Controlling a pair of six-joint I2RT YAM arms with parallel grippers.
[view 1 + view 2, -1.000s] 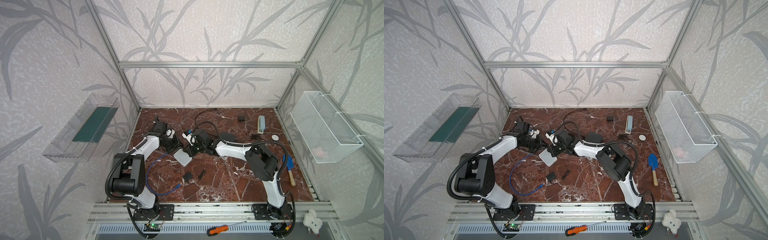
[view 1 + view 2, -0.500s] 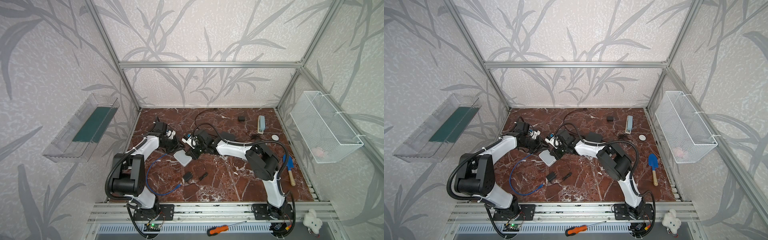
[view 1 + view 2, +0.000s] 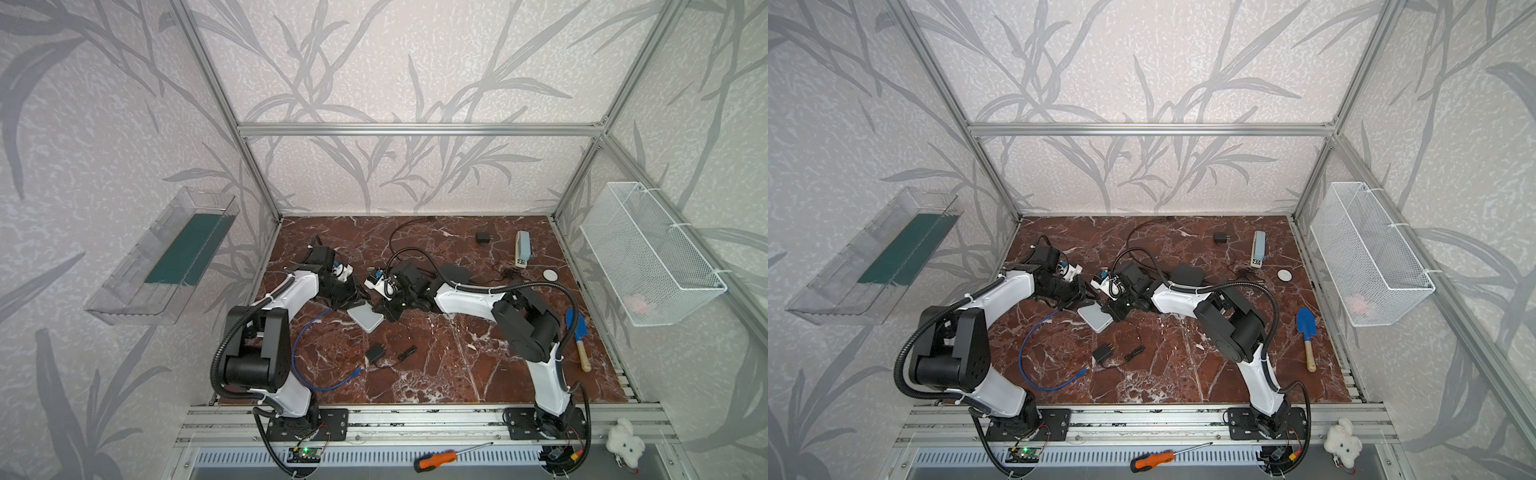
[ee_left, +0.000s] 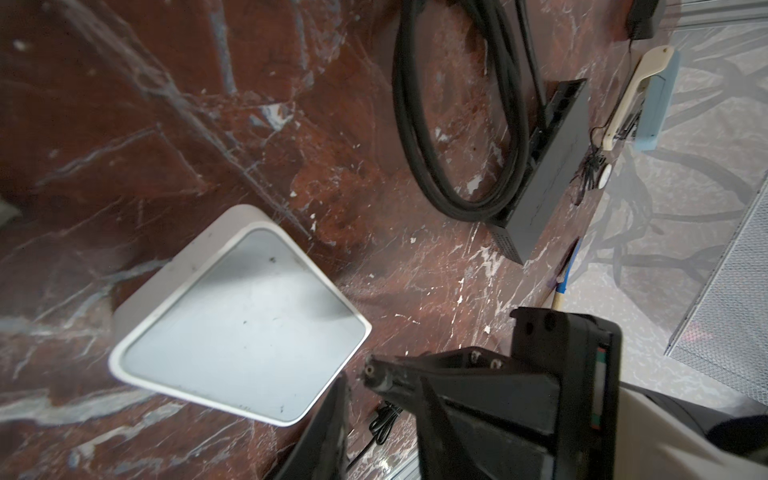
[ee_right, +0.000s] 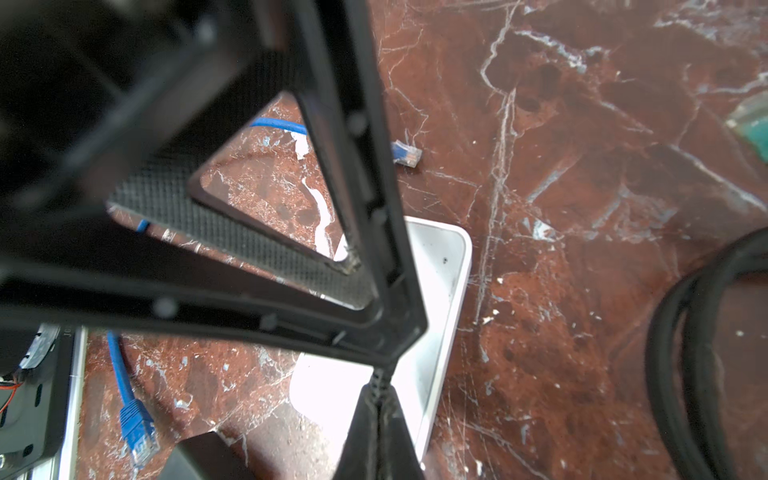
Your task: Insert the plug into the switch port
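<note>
Left to right: clear plastic wall bin (image 3: pixel 124 299) holding a flat green sheet (image 3: pixel 187 255); left gripper (image 3: pixel 353 300), jaw state indiscernible; glossy white rounded-corner switch (image 3: pixel 365 319) on the red veined marble tabletop (image 3: pixel 457 374) at centre; right gripper (image 5: pixel 392 347) clamped on the ribbed black plug (image 5: pixel 377 383) at the switch's edge; white wire basket (image 3: pixel 665 270) containing a pale pink object (image 3: pixel 638 303).

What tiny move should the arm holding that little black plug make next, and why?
Probably slide the right pincer along the flat white rounded-corner box, seeking its socket. The small black plug is clamped in that pincer, its tip close beside the box's corner, not inserted; no socket on the box shows in these views.
</note>
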